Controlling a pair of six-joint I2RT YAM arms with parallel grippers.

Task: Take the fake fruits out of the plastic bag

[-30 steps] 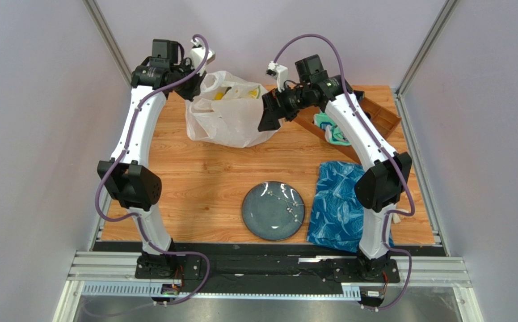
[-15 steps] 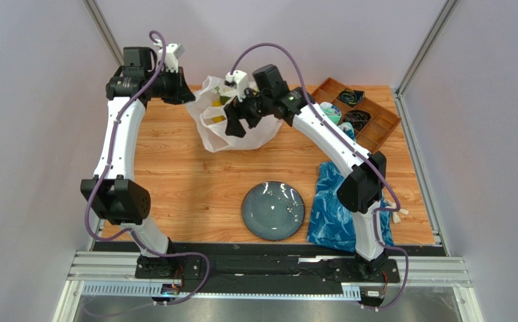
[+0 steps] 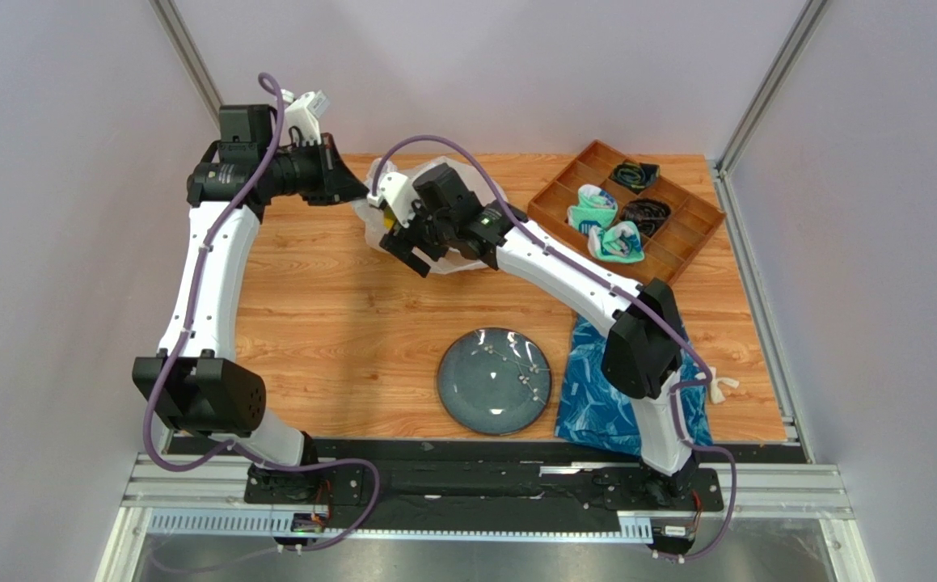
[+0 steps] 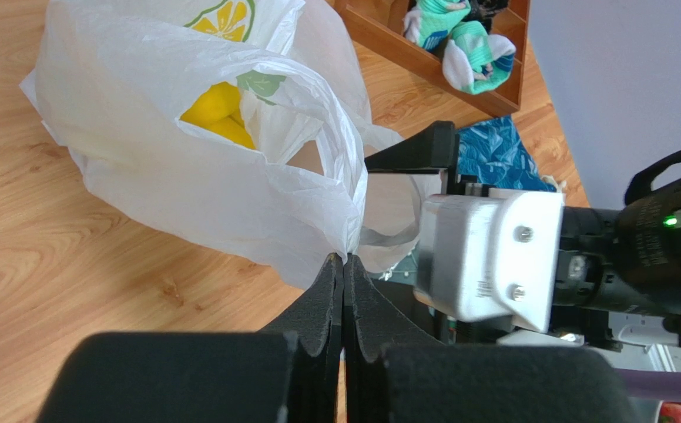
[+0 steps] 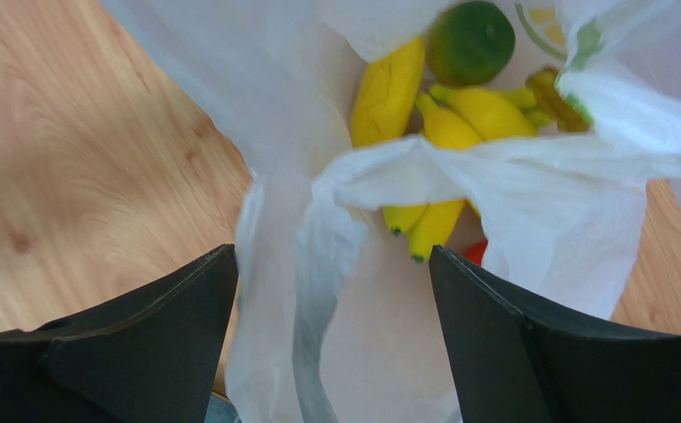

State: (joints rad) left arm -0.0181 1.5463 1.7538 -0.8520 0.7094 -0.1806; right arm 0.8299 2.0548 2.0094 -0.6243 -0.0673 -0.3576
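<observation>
None of the fake fruits [image 5: 388, 88] has left the plastic bag [image 4: 185, 176], as far as the views show. A yellow banana bunch [image 5: 472, 115], a green round fruit [image 5: 469, 40] and a sliver of something red [image 5: 474, 254] all lie inside it, and no fruit shows out on the wooden worktop [image 3: 339, 303] in the overhead view. The bag sits at the far side of the worktop, left of centre, between the two arms. The left claw [image 4: 344, 264] is pressed together on the bag's rim, pinching the thin plastic at its left side. The right claw [image 5: 330, 251] hangs over the bag's mouth with its jaws wide apart; only loose film and a loop handle show in the gap, and it grips no fruit. So the bag is held and the reach looks lined up — but every grasp, lift and set-down is, by my reckoning, yet to be done.
</observation>
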